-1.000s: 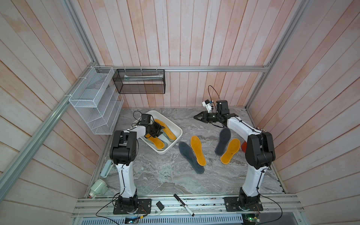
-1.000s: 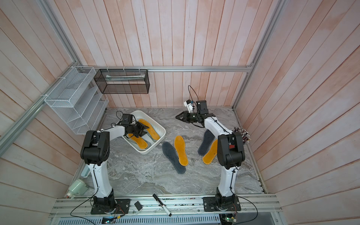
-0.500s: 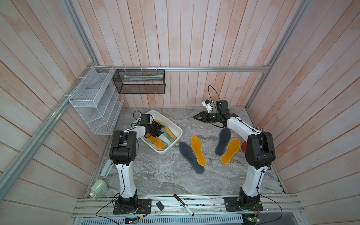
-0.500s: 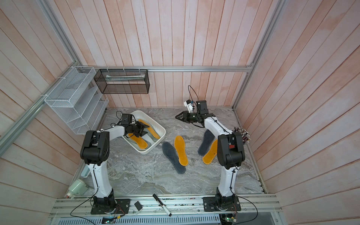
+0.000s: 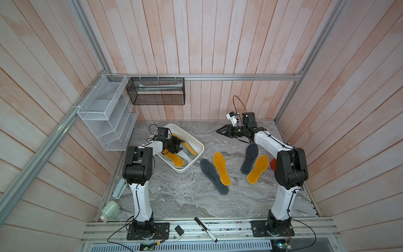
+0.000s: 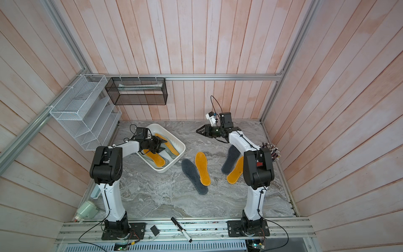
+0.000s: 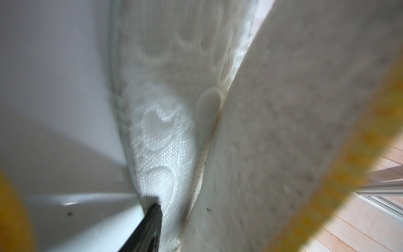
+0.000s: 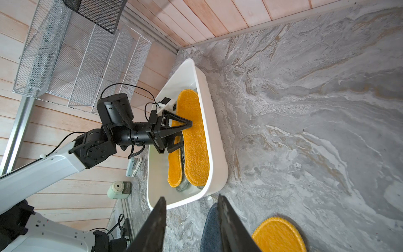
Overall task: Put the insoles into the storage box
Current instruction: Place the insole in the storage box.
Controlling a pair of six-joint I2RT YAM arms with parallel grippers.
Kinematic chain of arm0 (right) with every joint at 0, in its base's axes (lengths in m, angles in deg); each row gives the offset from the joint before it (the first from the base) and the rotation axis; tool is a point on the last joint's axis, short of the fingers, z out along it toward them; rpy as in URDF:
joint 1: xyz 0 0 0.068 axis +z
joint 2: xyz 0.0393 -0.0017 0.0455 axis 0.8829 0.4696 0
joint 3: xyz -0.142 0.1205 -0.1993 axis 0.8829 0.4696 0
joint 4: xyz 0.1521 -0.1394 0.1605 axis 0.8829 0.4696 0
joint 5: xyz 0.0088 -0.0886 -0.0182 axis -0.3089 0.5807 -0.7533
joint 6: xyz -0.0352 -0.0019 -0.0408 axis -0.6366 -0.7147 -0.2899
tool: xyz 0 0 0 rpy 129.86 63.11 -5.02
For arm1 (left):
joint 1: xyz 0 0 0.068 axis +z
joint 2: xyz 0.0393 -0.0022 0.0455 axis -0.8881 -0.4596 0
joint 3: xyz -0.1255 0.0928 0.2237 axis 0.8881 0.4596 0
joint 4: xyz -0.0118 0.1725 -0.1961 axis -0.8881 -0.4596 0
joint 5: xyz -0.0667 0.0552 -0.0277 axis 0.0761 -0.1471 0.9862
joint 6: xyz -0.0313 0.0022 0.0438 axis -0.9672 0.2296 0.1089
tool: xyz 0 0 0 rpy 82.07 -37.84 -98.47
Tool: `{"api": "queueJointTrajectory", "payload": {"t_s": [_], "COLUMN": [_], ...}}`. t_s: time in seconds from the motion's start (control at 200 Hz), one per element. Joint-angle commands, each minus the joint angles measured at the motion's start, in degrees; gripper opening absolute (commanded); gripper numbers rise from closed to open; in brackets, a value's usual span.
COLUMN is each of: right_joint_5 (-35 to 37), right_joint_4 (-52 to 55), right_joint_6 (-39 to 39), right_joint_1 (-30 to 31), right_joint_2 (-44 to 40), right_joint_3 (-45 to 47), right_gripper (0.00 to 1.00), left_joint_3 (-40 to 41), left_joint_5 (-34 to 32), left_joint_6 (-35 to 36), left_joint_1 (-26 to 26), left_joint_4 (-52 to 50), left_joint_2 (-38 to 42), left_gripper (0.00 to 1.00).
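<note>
**Orange insoles in the tub, more out on the table**

The storage box [image 5: 199,145] is a smooth white plastic tub with round corners and slanted sides. The left gripper [image 8: 184,135] is down inside it. Its two black fingers are spread apart and pinch nothing. Right under those fingers lie two orange insoles [image 8: 194,139], foot-shaped and fuzzy like a towel. Tucked beneath them is a pale insole [image 7: 161,141], see-through grey-white and covered in tiny bumps and swirls. One black fingertip [image 7: 150,227] sits just beside that bumpy one, near the shiny box wall.

The right gripper [image 5: 219,131] hangs in the air, well apart from the box. Its fingers are parted and empty. Between the two grippers, on the grey stone-look table [image 5: 185,203], a long dark grey insole [image 5: 212,176] lies flat and woolly. A third orange insole [image 5: 221,169] is touching its side. Back by the right gripper's own arm lies another dark grey insole [image 5: 249,158], with a fourth orange insole [image 5: 257,169] touching it.
</note>
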Motion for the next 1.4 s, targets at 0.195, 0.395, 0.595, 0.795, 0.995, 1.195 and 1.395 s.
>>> {"api": "queueJointTrajectory", "payload": {"t_s": [0.195, 0.395, 0.595, 0.795, 0.995, 1.195, 1.395], "right_joint_5": [-1.51, -1.64, -1.84, -1.96, -2.25, -2.32, -2.44], "right_joint_4": [0.85, 1.01, 1.18, 1.48, 1.45, 1.47, 1.49], "right_joint_6": [-0.82, -0.98, -1.06, -1.24, -1.41, -1.41, -1.42], "right_joint_1": [-0.35, -0.3, -0.32, -0.3, -0.37, -0.32, -0.3], "right_joint_2": [1.15, 1.41, 1.6, 1.68, 1.68, 1.68, 1.57], "right_joint_3": [-0.23, -0.26, -0.39, -0.36, -0.3, -0.17, 0.05], "right_gripper": [0.42, 0.43, 0.44, 0.44, 0.45, 0.45, 0.46], "left_joint_3": [-0.27, -0.4, -0.69, -2.23, -4.59, -5.77, -6.2], "left_joint_5": [0.52, 0.25, 0.33, 0.07, -0.56, -0.34, 0.1], "left_joint_6": [0.35, 0.34, 0.43, 0.6, 0.91, 0.75, 0.81], "left_joint_1": [0.58, 0.58, 0.64, 0.75, 0.67, 0.63, 0.67], "left_joint_4": [-2.75, -3.18, -3.75, -5.92, -8.48, -8.52, -9.09], "left_joint_2": [1.33, 1.12, 1.13, 1.2, 1.2, 1.47, 0.69], "left_gripper": [0.57, 0.6, 0.62, 0.62, 0.62, 0.62, 0.62]}}
